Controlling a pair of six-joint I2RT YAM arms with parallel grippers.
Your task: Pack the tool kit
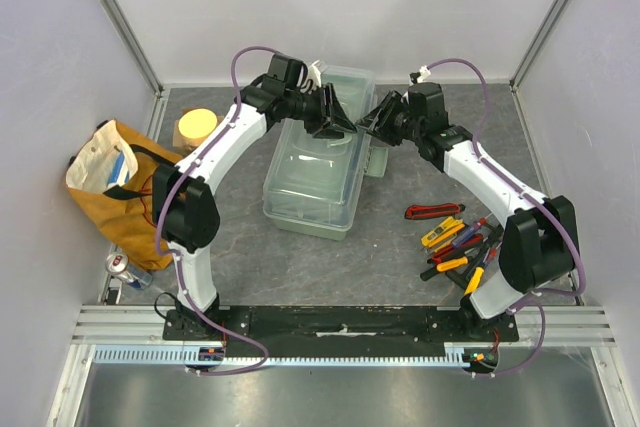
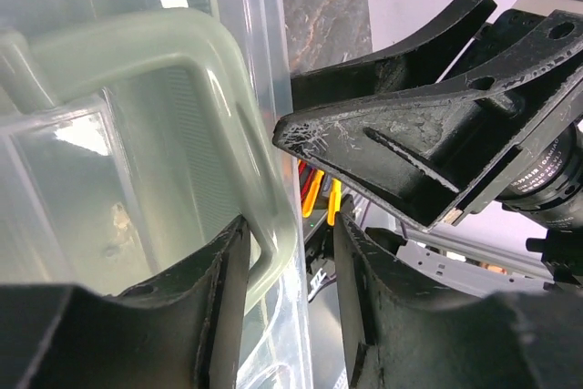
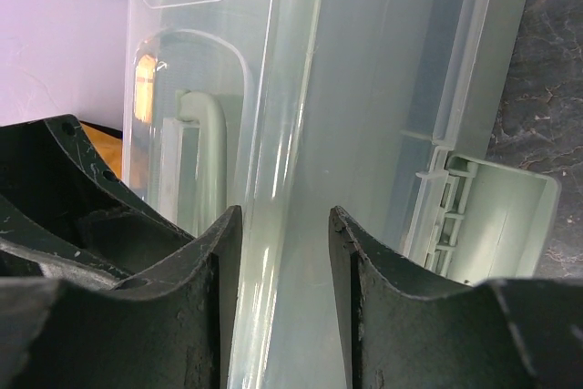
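The pale green toolbox [image 1: 312, 172] lies in the middle of the table with its translucent lid [image 1: 318, 152] down. My left gripper [image 1: 342, 123] and right gripper [image 1: 368, 121] meet above the lid's right edge near the far end. In the left wrist view the left gripper [image 2: 290, 225] is open, its jaws astride the lid's edge [image 2: 273, 88] beside the green handle [image 2: 205, 52]. In the right wrist view the right gripper [image 3: 284, 216] is open, astride the same clear edge [image 3: 291, 116]. Small hand tools [image 1: 455, 245] lie loose at the right.
A yellow-orange cloth bag [image 1: 115, 197] lies at the left, with a round pale roll [image 1: 196, 126] behind it. A green latch [image 3: 483, 216] hangs open on the box's right side. The right gripper's black fingers [image 2: 410, 143] fill the left wrist view's right half.
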